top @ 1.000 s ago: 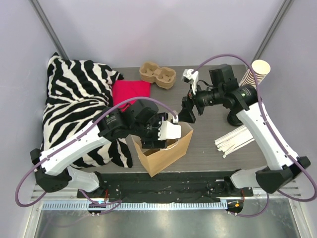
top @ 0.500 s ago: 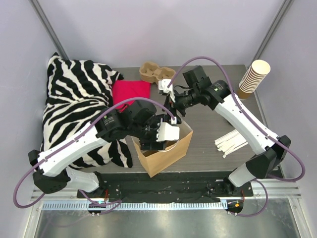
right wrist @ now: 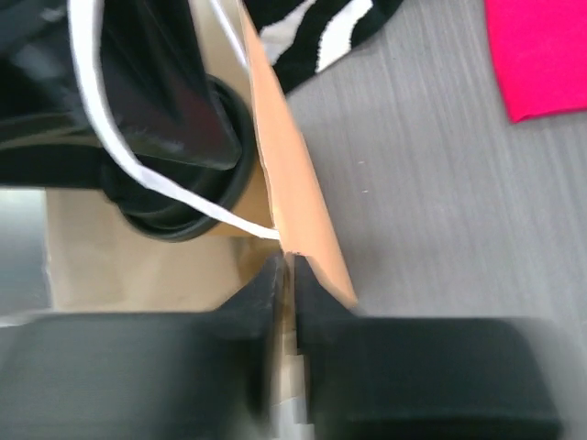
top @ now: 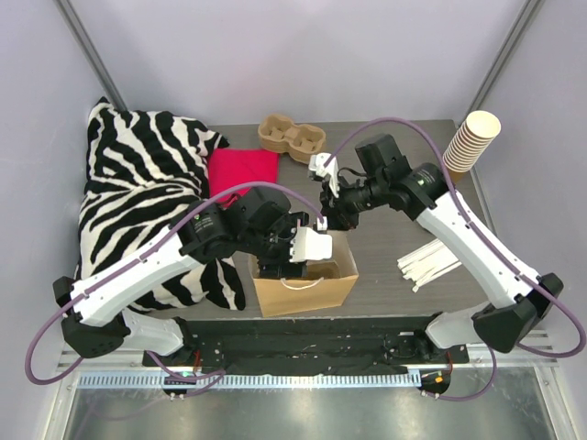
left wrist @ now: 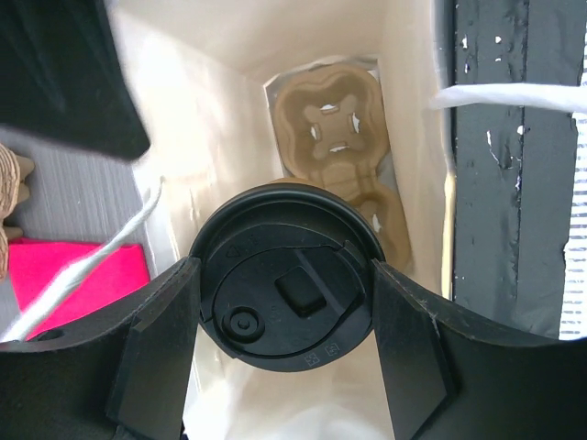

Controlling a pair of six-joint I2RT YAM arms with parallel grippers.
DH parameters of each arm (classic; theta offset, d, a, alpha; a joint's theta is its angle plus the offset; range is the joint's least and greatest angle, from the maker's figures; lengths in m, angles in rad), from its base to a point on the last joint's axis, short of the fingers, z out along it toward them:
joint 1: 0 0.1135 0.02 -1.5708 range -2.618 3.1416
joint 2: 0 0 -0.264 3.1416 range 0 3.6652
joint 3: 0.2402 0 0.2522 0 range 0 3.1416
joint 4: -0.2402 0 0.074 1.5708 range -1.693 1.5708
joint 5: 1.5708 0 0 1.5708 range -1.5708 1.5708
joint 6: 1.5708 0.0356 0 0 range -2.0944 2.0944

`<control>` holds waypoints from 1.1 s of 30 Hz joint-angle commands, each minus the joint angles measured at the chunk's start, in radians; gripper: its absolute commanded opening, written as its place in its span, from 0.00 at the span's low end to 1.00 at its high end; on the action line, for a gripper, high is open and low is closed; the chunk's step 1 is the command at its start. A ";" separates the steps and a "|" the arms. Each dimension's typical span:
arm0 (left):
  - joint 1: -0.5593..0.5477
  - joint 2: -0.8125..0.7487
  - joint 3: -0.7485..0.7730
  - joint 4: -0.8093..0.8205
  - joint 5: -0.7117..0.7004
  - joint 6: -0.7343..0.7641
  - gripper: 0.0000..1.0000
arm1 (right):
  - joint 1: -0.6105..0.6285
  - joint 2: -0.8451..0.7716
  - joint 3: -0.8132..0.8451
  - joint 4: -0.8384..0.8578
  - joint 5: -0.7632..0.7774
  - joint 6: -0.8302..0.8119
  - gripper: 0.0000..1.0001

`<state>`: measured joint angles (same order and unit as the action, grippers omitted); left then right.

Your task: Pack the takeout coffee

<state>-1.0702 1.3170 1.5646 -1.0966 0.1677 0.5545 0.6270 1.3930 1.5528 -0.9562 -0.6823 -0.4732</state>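
The takeout coffee (left wrist: 286, 275) shows its black lid in the left wrist view, clamped on both sides by my left gripper (left wrist: 286, 307), which is shut on it. It hangs in the mouth of the brown paper bag (top: 307, 289), above a pulp carrier (left wrist: 330, 137) lying on the bag's floor. In the top view my left gripper (top: 293, 252) covers the cup. My right gripper (right wrist: 286, 275) is shut on the bag's far rim (right wrist: 298, 197), beside the white handle string (right wrist: 183, 197). That right gripper (top: 332, 215) reaches the bag from the back right.
A second pulp carrier (top: 292, 137) lies at the table's back. A stack of lidless cups (top: 470, 142) stands at the back right. White sticks (top: 436, 261) lie right of the bag. A pink cloth (top: 243, 170) and a zebra-striped cloth (top: 138, 183) are on the left.
My right gripper swung in from the back right to the bag's far rim and shut on it. The bag turned square to the table's near edge. My left gripper stayed over the bag.
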 commanded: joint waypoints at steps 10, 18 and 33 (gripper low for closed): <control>0.003 -0.033 -0.017 0.032 0.013 0.015 0.08 | 0.017 0.033 0.030 0.048 -0.010 0.036 0.75; 0.003 -0.030 -0.028 0.035 0.015 0.009 0.08 | 0.022 0.110 0.039 0.076 -0.002 -0.022 0.51; -0.017 -0.099 -0.165 0.168 -0.097 -0.077 0.08 | 0.065 -0.187 -0.144 0.350 0.147 0.352 0.01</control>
<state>-1.0706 1.2804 1.4544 -1.0100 0.1036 0.5041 0.6613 1.3411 1.4803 -0.7582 -0.5713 -0.2523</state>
